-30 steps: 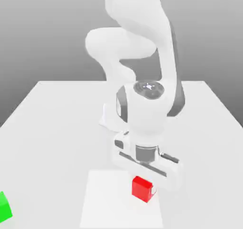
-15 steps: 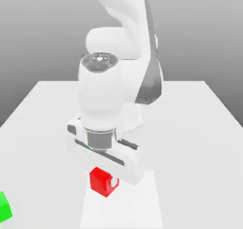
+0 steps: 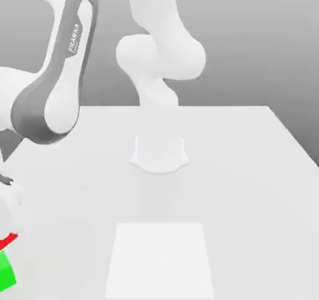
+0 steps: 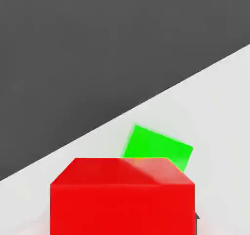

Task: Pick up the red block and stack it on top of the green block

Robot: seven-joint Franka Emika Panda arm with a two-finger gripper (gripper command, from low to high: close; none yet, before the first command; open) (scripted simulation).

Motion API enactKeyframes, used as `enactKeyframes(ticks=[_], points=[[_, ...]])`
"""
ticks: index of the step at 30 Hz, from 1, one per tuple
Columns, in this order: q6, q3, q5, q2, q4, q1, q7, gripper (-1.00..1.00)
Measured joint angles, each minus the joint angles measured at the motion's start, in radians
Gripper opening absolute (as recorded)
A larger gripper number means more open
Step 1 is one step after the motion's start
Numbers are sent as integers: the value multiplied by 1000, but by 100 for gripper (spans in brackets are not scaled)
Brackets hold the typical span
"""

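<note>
Two blocks near surface edge: my pincer pinching red block above green block; offset release risks topple.

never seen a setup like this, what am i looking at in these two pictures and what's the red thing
This is a simulated white robot arm standing on a white table. The exterior view comes from a camera set off the arm; the hand view comes from a camera on the arm's hand, looking down. The red block is a small cube carried at the hand, close to that camera. Beyond it a green block rests on the table near its edge. In the exterior view both cubes sit at the far left.
</note>
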Motion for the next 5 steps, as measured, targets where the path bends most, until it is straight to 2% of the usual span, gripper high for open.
enactKeyframes(ticks=[1,2,5], points=[[30,5,8,34,4,-6,-8,-100],[56,9,14,63,6,-10,-14,100],[56,9,14,63,6,-10,-14,100]])
